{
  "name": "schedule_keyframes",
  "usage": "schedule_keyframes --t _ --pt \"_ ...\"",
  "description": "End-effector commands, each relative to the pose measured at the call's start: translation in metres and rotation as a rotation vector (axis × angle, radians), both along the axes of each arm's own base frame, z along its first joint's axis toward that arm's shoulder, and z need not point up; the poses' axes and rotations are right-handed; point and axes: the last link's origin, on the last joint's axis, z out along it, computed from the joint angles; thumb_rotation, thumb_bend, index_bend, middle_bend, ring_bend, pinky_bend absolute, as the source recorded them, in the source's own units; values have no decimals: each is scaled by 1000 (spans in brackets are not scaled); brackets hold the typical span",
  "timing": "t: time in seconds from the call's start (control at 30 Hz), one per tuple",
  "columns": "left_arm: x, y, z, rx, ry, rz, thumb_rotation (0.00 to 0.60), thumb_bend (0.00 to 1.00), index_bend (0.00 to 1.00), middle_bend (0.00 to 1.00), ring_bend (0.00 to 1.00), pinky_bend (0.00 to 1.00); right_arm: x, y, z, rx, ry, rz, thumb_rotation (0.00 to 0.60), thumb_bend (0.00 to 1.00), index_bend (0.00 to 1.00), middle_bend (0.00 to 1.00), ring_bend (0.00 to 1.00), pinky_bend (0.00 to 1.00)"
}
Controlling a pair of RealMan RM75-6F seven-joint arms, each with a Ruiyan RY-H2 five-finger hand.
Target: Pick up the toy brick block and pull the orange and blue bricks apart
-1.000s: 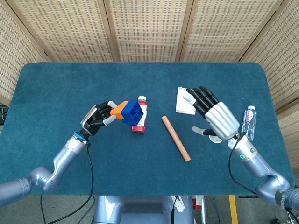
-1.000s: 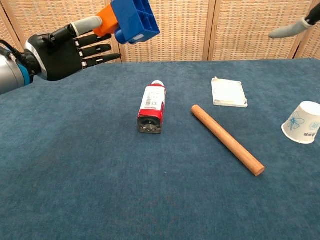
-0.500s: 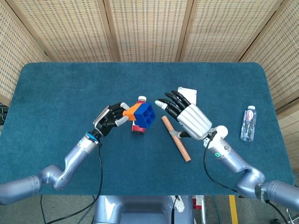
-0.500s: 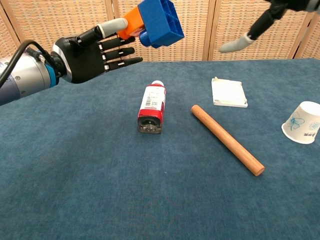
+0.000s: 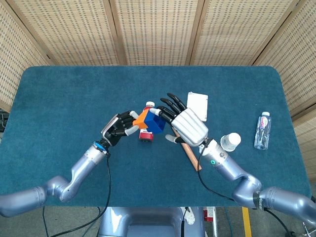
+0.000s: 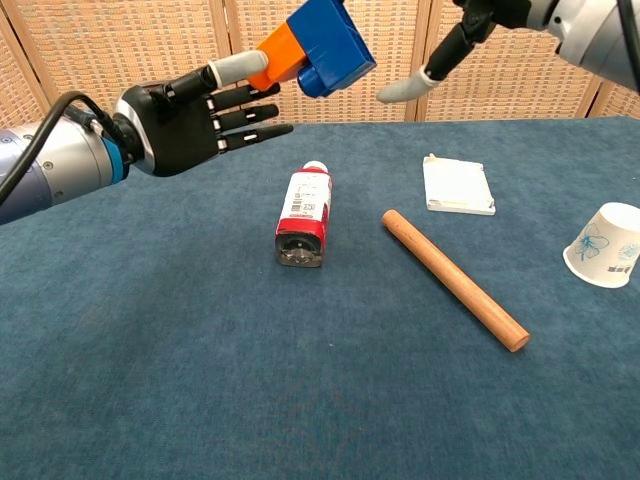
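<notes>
Chest view cuts off most of the right hand (image 6: 470, 40) at the top edge; only a thumb and part of the dark fingers show. In the head view the same hand covers part of the wooden rod (image 5: 190, 155) and the edge of the white card (image 5: 198, 104). Whether its fingertips touch the blue brick (image 5: 154, 122) cannot be told.

The left hand (image 5: 120, 129) is raised above the table (image 5: 59, 98), palm toward the centre, pinching the orange brick (image 5: 142, 118) between thumb and a finger, the other fingers spread. The two bricks are joined, held in the air over the red bottle (image 6: 303, 218). The right hand's fingers are spread wide and hold nothing.

Compared with a second ago, the right hand has moved from beside the paper cup (image 5: 230, 141) to just beside the blue brick, and the left hand has carried the block toward the centre
</notes>
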Motion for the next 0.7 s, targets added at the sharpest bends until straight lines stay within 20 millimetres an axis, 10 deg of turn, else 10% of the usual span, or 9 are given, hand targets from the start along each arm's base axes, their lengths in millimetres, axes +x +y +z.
schedule_keyframes --t 0.03,0.7 --pt "0 0 -2 -7 -5 4 600 483 648 555 498 144 5 -1 -2 2 8 -2 600 38 156 242 104 0" --pt "-4 0 -7 -19 1 2 600 483 649 558 498 134 3 -11 -4 -119 -49 16 600 77 480 515 327 30"
